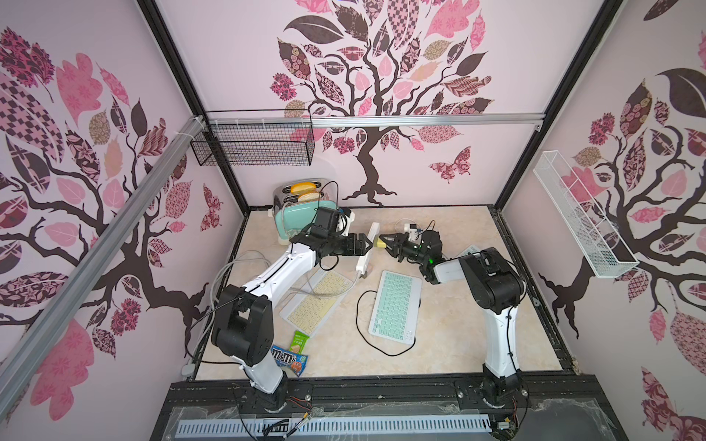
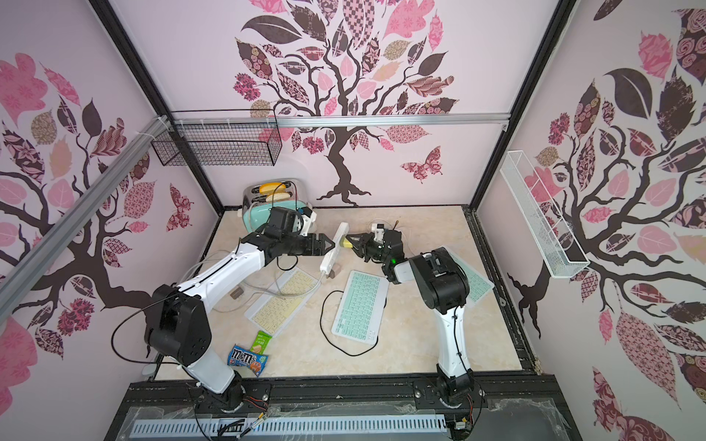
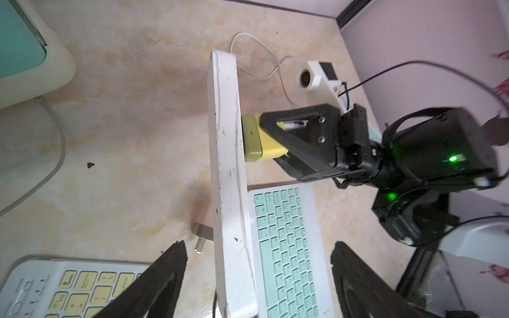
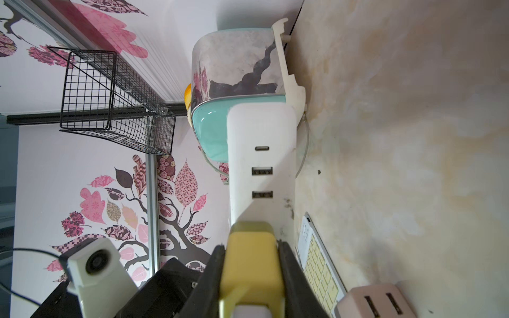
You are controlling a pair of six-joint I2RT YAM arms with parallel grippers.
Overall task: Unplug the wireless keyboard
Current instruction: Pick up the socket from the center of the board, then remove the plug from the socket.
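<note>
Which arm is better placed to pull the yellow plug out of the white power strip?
Right: the right gripper is shut on the yellow plug; the left gripper stands open around the power strip.

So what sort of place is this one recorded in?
Likely a robot test booth dressed as a home: tree-print wall panels behind an aluminium rail, and a mint toaster on a marble-look tabletop.
</note>
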